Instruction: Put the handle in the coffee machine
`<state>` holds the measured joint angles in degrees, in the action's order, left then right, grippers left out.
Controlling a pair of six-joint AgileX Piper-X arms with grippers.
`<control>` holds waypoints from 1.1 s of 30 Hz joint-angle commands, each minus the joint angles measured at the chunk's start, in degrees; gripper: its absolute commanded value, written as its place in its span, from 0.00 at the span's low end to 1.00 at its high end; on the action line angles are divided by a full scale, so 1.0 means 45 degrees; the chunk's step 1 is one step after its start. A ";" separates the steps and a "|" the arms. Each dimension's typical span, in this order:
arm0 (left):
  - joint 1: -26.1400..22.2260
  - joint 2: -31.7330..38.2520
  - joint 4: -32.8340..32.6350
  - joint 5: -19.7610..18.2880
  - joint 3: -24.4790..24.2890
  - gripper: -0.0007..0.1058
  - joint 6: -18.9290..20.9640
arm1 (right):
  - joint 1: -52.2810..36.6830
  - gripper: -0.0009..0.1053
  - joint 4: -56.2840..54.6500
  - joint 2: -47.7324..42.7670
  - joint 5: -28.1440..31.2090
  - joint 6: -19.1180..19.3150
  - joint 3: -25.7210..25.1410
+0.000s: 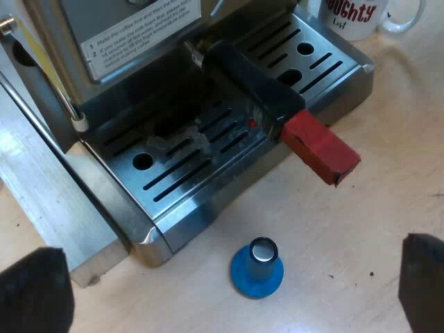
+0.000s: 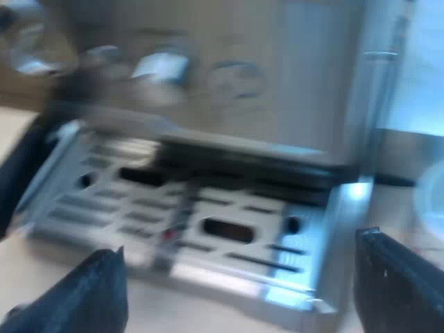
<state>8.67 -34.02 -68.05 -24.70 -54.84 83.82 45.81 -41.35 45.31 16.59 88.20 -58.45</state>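
left claw (image 1: pixel 229 246) gapes wide with nothing in it, over the table (image 1: pixel 361 229), near a blue tamper (image 1: pixel 257 267) standing upright just off the tray (image 1: pixel 173 208). right claw (image 2: pixel 239 243) is spread wide too, bare, facing the machine (image 2: pixel 291 83) above its tray. handle (image 1: pixel 253 76) juts from under the machine's front across the tray, red end (image 1: pixel 319 147) past the rim. mug (image 1: pixel 357 15) sits beside the tray.
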 commanded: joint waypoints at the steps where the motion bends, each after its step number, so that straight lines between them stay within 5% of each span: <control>1: 0.0000 0.0052 0.0140 0.0226 -0.0082 0.92 0.0191 | -0.1008 0.66 -0.0488 -0.0540 -0.0620 0.0069 -0.0163; 7: 0.0000 0.0244 0.0320 0.1316 -0.0171 0.92 0.0191 | -0.3686 0.66 -0.1886 -0.2249 -0.1100 0.0844 -0.0163; 15: 0.0000 0.1096 0.1020 0.1560 -0.0228 0.92 0.0579 | -0.5838 0.66 -0.3772 -0.3642 -0.1100 0.2261 -0.0163; 19: 0.0000 0.1803 0.0980 0.2313 -0.0228 0.92 0.0664 | -0.6139 0.66 -0.4025 -0.4082 -0.1181 0.2310 -0.0163; 33: -0.1274 0.4117 -0.0210 0.2442 -0.0228 0.92 0.0257 | -0.6142 0.66 -0.4246 -0.4238 -0.0520 0.0999 0.0187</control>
<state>3.22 -15.94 -68.45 -14.45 -55.41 84.97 18.43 -60.18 26.69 13.77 92.84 -57.30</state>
